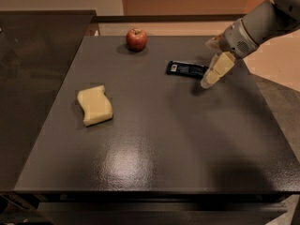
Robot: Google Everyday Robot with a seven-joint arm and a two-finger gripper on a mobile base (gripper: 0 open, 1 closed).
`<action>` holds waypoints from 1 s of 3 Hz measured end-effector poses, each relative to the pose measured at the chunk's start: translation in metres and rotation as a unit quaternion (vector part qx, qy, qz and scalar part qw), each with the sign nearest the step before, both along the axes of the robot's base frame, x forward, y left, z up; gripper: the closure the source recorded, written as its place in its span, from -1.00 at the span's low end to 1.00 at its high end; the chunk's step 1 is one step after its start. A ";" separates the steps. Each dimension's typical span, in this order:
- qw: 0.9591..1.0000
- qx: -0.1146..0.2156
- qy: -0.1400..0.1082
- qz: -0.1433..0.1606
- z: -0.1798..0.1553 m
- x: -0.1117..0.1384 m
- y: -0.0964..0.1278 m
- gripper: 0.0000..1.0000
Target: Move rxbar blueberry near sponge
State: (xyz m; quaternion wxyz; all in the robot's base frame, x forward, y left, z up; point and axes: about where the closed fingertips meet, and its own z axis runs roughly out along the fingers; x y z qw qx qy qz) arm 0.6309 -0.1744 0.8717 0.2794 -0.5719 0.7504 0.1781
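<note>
The rxbar blueberry lies flat on the dark table, right of centre near the far edge, with its white label at the left end. The pale yellow sponge lies at the left, far from the bar. My gripper comes in from the upper right and is open. Its cream fingers stand on either side of the bar's right end, low over the table. I cannot tell whether they touch the bar.
A red apple stands near the table's far edge, left of the bar. A dark counter adjoins the table on the left. The table's right edge runs beneath the arm.
</note>
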 end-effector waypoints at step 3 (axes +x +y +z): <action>0.999 0.037 0.011 0.026 -0.036 0.025 0.018 -1.00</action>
